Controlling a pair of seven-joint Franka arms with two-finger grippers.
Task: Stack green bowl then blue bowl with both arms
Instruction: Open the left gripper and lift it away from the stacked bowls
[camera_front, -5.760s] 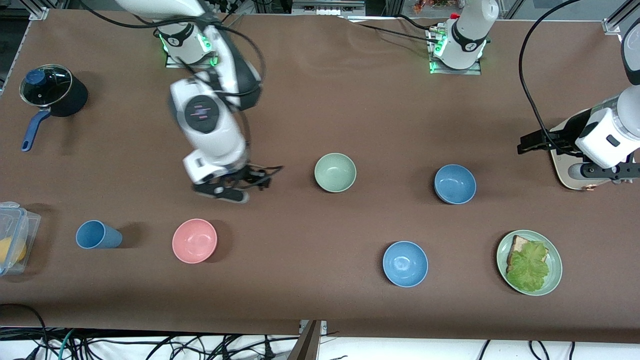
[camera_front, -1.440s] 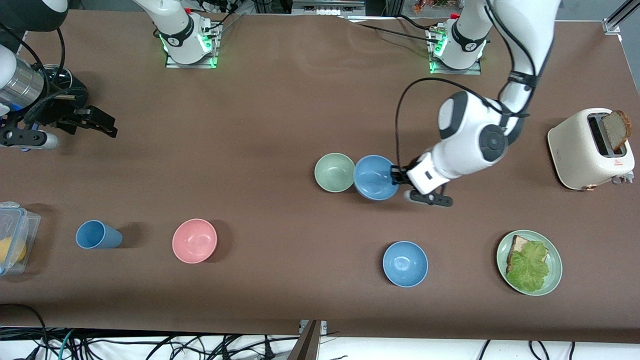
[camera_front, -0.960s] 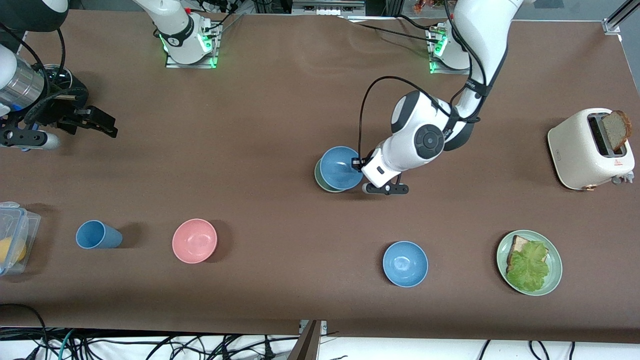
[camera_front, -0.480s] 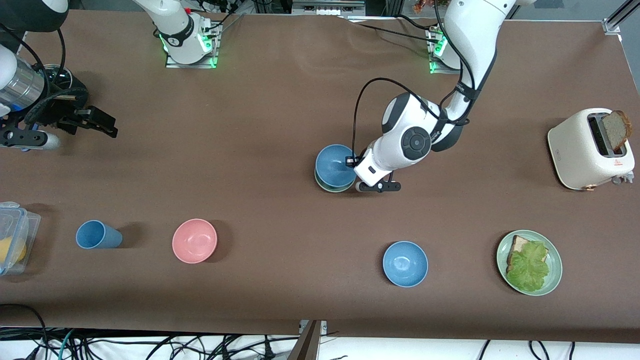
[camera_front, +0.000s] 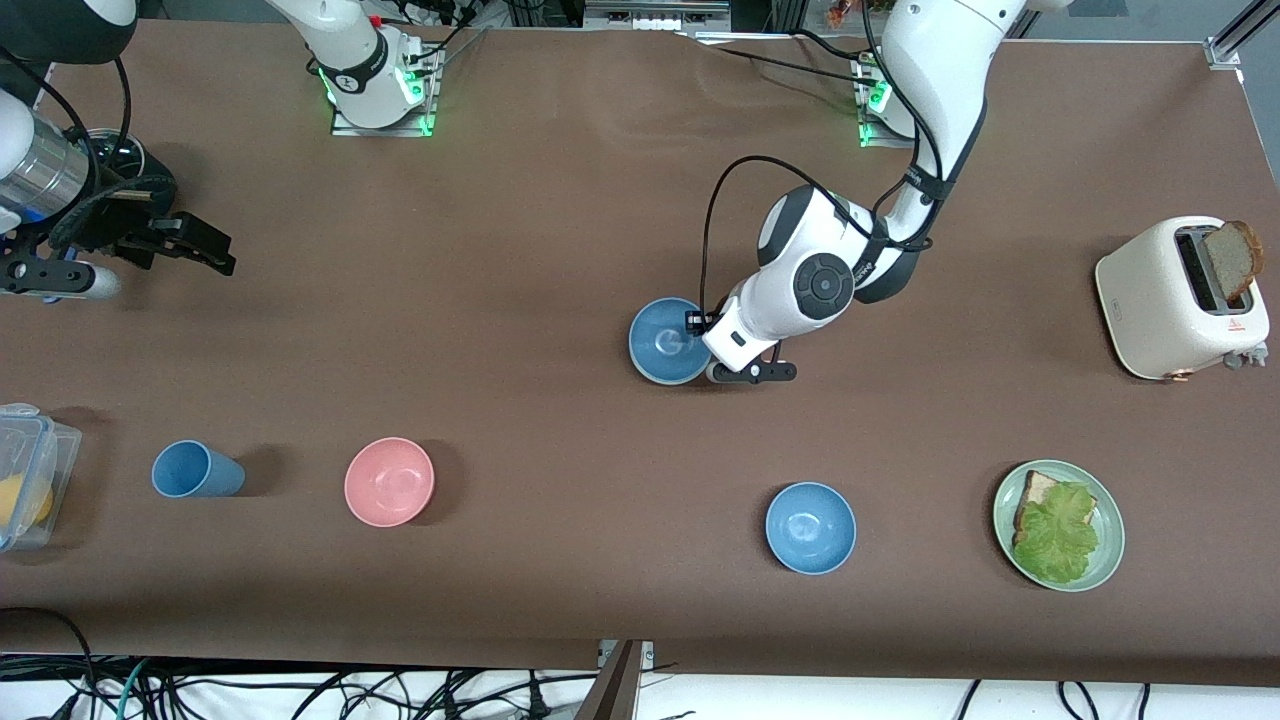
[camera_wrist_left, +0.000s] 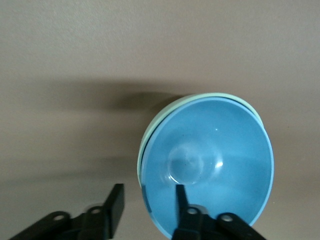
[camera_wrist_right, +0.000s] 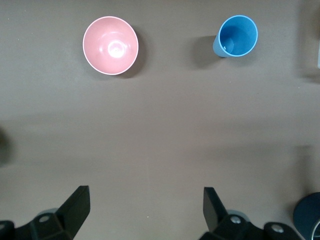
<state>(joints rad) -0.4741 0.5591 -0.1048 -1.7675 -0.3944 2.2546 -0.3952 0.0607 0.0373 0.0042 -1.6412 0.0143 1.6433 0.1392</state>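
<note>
Blue bowl dropped into green bowl; two stacked.

The nested bowl sits in the outer bowl, farther from the front camera than the plate.

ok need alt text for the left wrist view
A round steel-blue bowl sits nested inside a pale sage-green bowl, whose rim shows as a thin crescent, on the brown table. The left pincer is open, one finger inside the blue bowl's rim, one outside.
</note>
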